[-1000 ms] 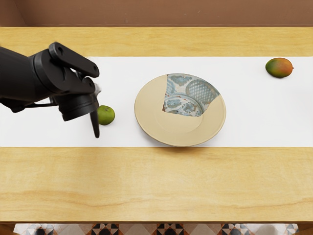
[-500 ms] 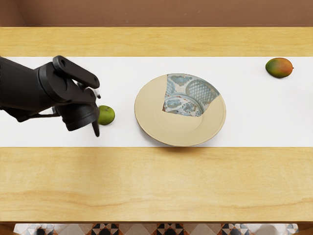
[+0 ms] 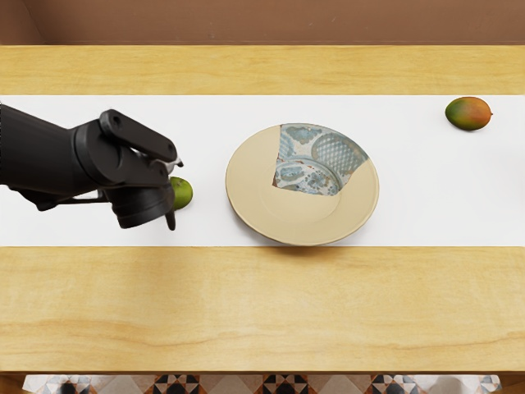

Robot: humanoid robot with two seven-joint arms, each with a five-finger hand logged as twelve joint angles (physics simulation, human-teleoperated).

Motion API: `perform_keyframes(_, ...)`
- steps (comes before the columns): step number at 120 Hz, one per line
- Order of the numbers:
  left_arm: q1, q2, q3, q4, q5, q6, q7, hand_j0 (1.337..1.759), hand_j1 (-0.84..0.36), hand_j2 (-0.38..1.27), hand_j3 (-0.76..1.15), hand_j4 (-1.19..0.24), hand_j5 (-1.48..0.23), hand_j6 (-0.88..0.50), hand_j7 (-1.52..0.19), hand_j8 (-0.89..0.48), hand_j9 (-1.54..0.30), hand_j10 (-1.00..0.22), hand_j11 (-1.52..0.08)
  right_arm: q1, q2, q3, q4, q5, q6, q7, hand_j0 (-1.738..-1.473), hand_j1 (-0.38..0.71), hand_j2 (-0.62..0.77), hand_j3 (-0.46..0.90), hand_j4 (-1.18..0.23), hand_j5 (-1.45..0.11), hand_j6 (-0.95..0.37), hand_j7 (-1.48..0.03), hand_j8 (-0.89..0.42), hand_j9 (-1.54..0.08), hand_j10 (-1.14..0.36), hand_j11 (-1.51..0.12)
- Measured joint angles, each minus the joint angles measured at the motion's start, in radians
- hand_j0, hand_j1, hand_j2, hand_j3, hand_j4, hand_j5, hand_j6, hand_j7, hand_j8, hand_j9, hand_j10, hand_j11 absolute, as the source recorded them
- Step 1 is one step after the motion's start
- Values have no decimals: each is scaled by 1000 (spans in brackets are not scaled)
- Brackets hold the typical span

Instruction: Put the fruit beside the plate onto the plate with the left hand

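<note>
The left hand [image 3: 141,187] covers the green fruit [image 3: 184,192] just beside the plate [image 3: 246,190] — apparently to lift it across; whether it grips, I cannot tell.

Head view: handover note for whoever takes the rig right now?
Left robot hand: against the left side of the green fruit, partly covering it; this view does not show whether it has a grasp.
Right robot hand: not in view.
Green fruit: on the white runner, left of the plate, not touching it.
Plate: no fruit on it.
Mango: far right on the runner, well away from the plate; not the target.
Done: hand is at the fruit.
Left: secure grasp, lift, carry right, set on plate.
</note>
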Motion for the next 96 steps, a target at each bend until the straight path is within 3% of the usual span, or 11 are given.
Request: perform_keyframes(96,57,0,-2,40,120,0,0,1658,44,51,0,-255,-331,-255,-331,-255,-331,-255,-331,0,0,0,0,0,0,0,-1658,-331,-3,0,-15,-20,-15,-20,-15,-20,-15,-20)
